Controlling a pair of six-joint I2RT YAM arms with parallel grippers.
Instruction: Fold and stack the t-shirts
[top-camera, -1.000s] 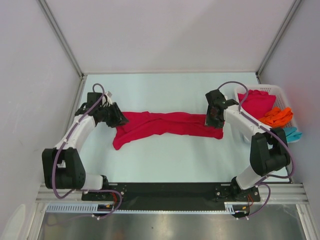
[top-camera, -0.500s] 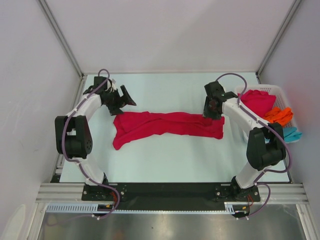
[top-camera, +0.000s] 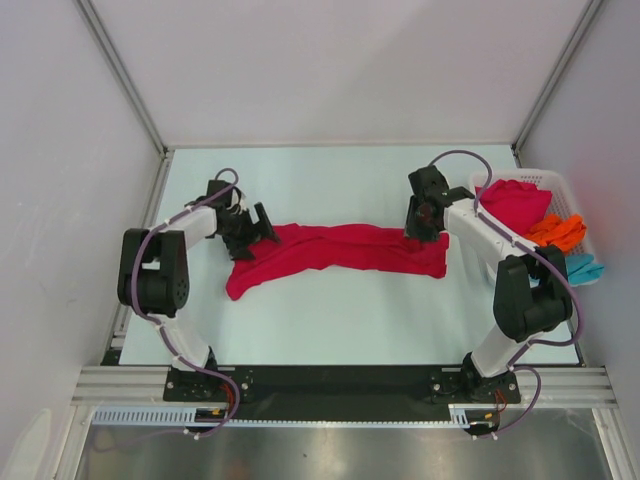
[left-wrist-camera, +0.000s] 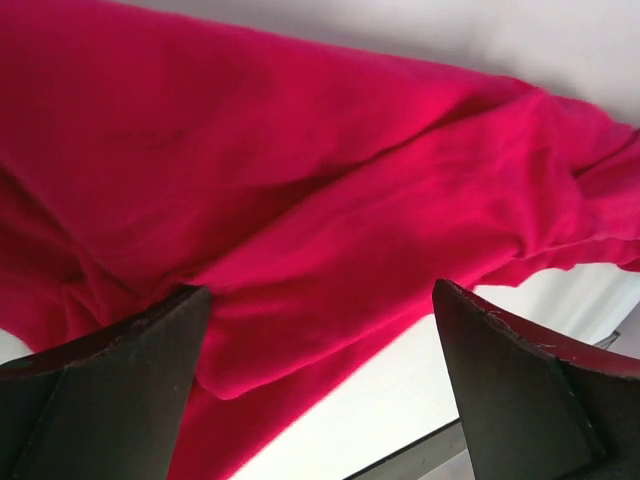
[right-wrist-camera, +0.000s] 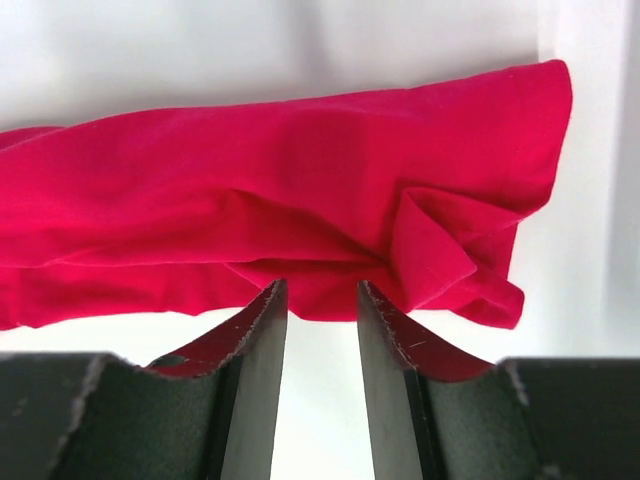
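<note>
On the left, the left gripper (top-camera: 252, 228) is hanging over the left end of a crimson t-shirt (top-camera: 335, 247), its jaws standing wide apart. From its wrist camera the two fingers (left-wrist-camera: 110, 370) are sitting at either side of the view, with rumpled red cloth (left-wrist-camera: 300, 200) filling the space beyond them. Most of the shirt is running out of that picture.

The shirt is lying stretched in a long, bunched band across the middle of the table (top-camera: 350, 310), its sleeves and collar lost in the folds.

At the shirt's right end, the right gripper (top-camera: 422, 222) is pointing down at the cloth. Its jaws (right-wrist-camera: 322, 285) are showing a narrow gap, with the shirt's edge (right-wrist-camera: 280, 180) reaching the tips; whether they are pinching it I cannot tell.

Far right, a white basket (top-camera: 560, 185) is holding another crimson shirt (top-camera: 515, 205) and an orange one (top-camera: 555, 233), while a teal one (top-camera: 585, 268) is peeking out, largely hidden by the arm.
</note>
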